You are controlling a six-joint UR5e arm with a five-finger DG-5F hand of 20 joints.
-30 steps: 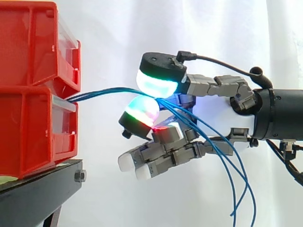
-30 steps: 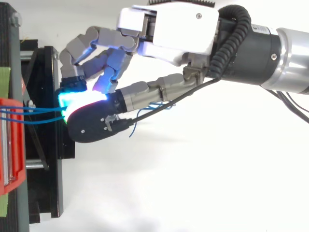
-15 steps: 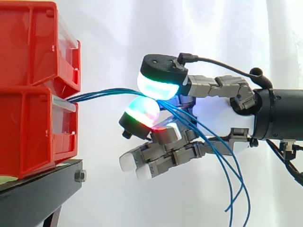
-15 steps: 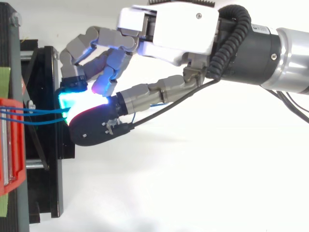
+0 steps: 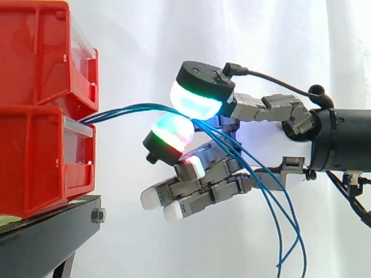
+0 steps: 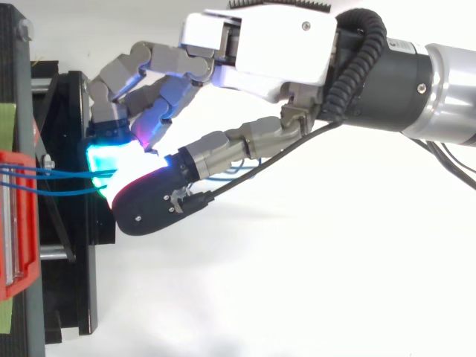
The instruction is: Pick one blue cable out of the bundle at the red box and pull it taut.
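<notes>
A bundle of thin blue cables (image 5: 124, 110) comes out of the lower red box (image 5: 40, 162) and runs right into my hand (image 5: 266, 133). The cables pass between the green-glowing thumb pad (image 5: 197, 98) above and a green-and-red-glowing finger pad (image 5: 169, 134) below, which close on them. Behind the pads the cables (image 5: 278, 214) hang down in loose loops. The other fingers (image 5: 191, 194) are half curled below, holding nothing. From above, the hand (image 6: 260, 48) reaches left and the cables (image 6: 52, 181) run from the box edge (image 6: 11, 223) to the cyan glow.
A second red box (image 5: 40, 58) is stacked on the lower one. Both stand on a black stand (image 5: 52, 226) at the left. A white curtain hangs behind, and white floor lies under the arm.
The thumb pad has risen slightly and the finger pad under it has shifted a little left. The lower fingers have stretched out leftward. The hanging cable ends have swung slightly.
</notes>
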